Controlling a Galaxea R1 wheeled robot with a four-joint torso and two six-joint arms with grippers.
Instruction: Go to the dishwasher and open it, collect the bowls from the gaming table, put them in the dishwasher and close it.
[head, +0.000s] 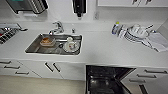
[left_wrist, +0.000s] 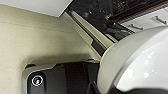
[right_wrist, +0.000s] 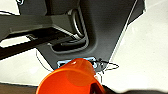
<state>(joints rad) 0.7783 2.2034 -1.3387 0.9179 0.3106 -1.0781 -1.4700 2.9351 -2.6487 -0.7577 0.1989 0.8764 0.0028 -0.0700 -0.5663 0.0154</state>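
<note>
The dishwasher (head: 107, 80) stands open below the white surface (head: 105, 50), to the right of the sink (head: 53, 44), ready for loading. An orange bowl (right_wrist: 71, 78) sits close at the right wrist, a white bowl (left_wrist: 135, 62) at the left; I cannot tell either pincer's grip.
</note>
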